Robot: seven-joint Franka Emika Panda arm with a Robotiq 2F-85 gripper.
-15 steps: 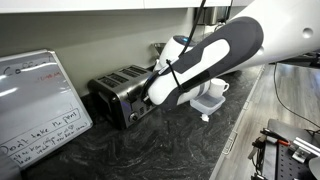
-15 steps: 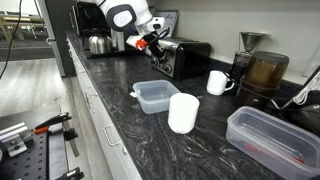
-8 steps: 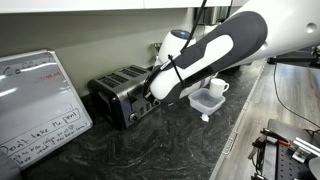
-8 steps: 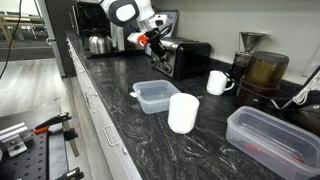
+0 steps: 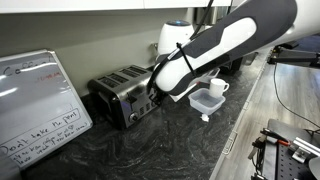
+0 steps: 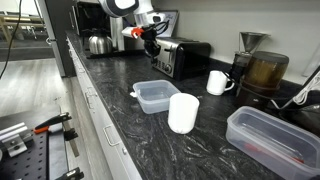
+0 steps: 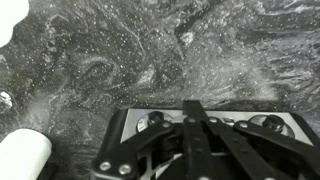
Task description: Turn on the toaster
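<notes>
Gripper (image 6: 150, 41) poised at the toaster's (image 6: 187, 58) front.
Its fingers are together, holding nothing; the toaster stands on the dark bench (image 6: 110, 92).

Whiteboard (image 5: 40, 105), white mug (image 6: 218, 82), clear tub (image 6: 155, 97), kettle (image 6: 98, 44) on dark marbled counter (image 6: 130, 130)

Bare countertop (image 6: 108, 82) runs from the counter's edge up to the lever face of the toaster (image 6: 186, 57), leaving an open way in. The gripper (image 6: 150, 44) hangs there with its fingers drawn together. In the wrist view the same dark stone lies unobstructed before the knobs. A whiteboard (image 5: 40, 108) leans on the wall near one side of the toaster, narrowing that approach, and the wall closes the back. Further along stand a white mug (image 6: 218, 82), a clear plastic container (image 6: 154, 97) and a white cup (image 6: 183, 112), with counter showing between them. A kettle (image 6: 98, 44) stands well apart.
</notes>
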